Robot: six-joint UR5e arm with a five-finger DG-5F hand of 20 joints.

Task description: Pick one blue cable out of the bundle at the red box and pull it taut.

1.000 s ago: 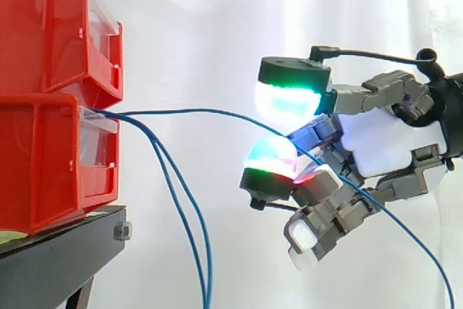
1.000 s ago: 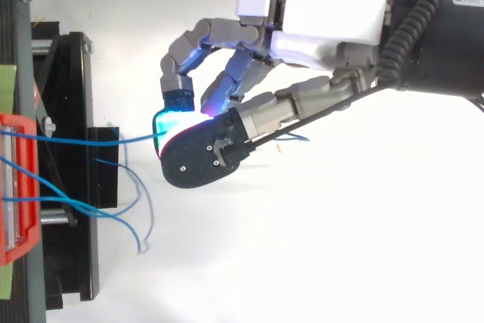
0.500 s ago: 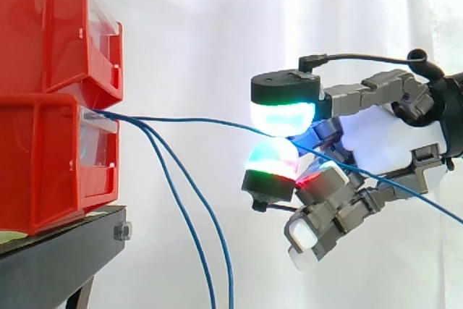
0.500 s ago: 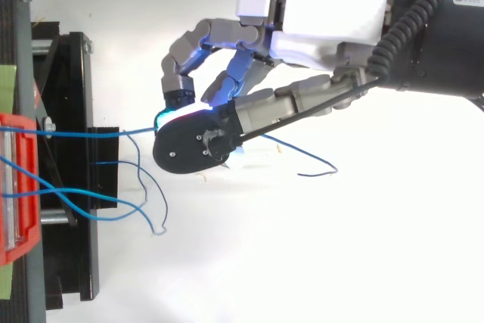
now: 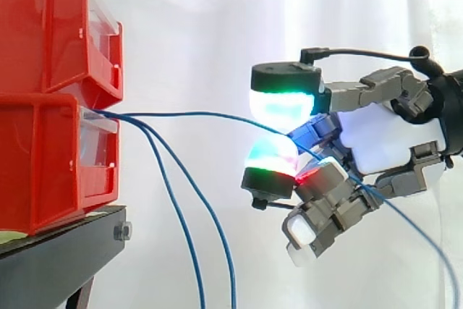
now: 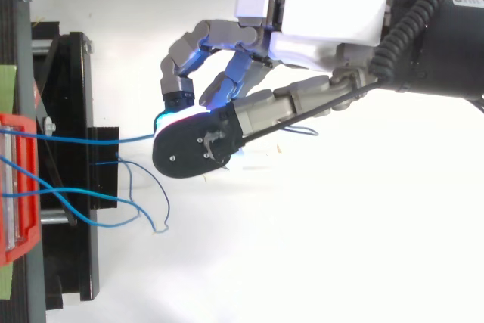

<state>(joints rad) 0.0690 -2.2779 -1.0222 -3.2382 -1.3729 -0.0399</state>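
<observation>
- The red box [image 5: 43,164] sat at the left on the black stand [image 5: 58,258]. The bundle came out of its front lip, so each strand was anchored there and could only be tensioned by drawing it away to the right.
- The hand [image 5: 391,142] was to the right of the box, well apart from it. Its fingers were curled, and two glowing pads [image 5: 283,105] faced each other, one above the other.
- One blue cable [image 5: 188,113] ran from the box lip rightward and passed between those pads. The hand was closed in a pinch on that strand, though I could not tell how firmly.
- Beyond the pinch, the cable trailed down to the lower right past the hand.
- The other strands [image 5: 217,238] drooped from the same lip toward the floor, left of the hand and free of it. The pinch had therefore singled out one cable.
- The held span bowed gently upward rather than lying straight, so I judged it not yet taut and thought more pull to the right was needed.
</observation>
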